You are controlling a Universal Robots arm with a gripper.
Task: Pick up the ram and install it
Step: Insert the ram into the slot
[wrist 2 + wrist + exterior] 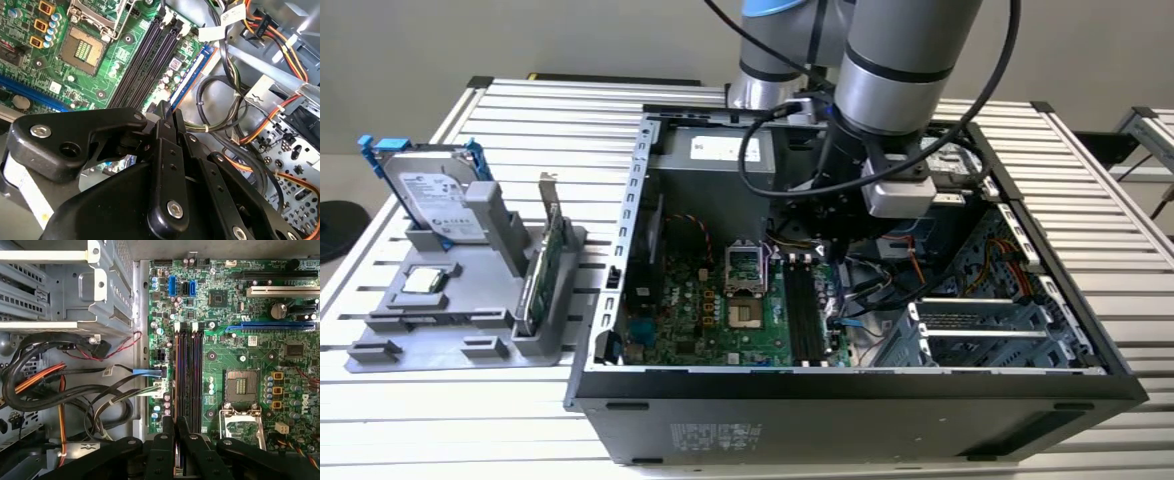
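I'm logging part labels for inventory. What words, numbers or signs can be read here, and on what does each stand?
No text can be quoted; none is legible.
Hard drive label: print too small.
Power supply sticker: blurred.
Computer case outer sticker: too small.
White cable tag: blurred.
Pale marks on the ram, held in the gripper jaws: too small.

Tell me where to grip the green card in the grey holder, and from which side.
Take the green card by its upper long edge, mid-length, from straight above, pinching across its thin faces. It stands on edge with its lower edge in the grey holder, and the hard drive stands close on the exterior view's left, so a sideways approach looks cramped.
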